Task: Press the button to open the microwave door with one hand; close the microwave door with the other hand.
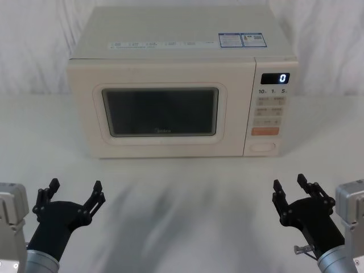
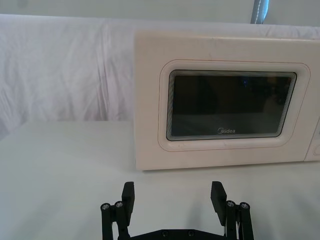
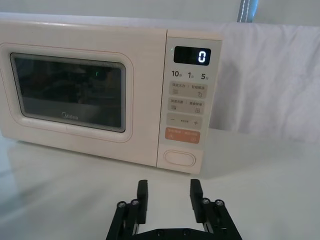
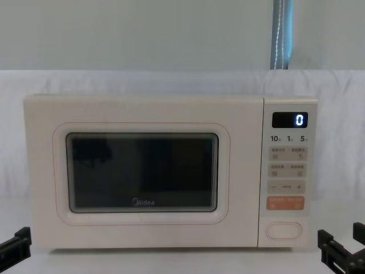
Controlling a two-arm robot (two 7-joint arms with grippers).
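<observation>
The left gripper (image 1: 74,196) hovered low over the white table (image 1: 182,199), well short of the microwave, its fingers (image 2: 128,196) spread wide and holding nothing. The right gripper (image 1: 294,192) hung on the other side, in front of the control panel (image 1: 271,108), its fingers (image 3: 142,192) parted too (though less widely than the left's) and touching nothing.

In the chest view both grippers were cut off at the lower corners, so only dark finger tips showed. The small labels on the panel's cream keys were too fine to read.

The microwave door (image 1: 159,111) stood shut, flush with the cream body, its dark window ringed by a thin outline with a grey "Midea" logo at its lower edge. The button (image 3: 179,157), a blank cream oval with a raised rim, sat at the bottom of the panel, just under the orange key (image 3: 183,135); the display (image 1: 275,78) read 0.
</observation>
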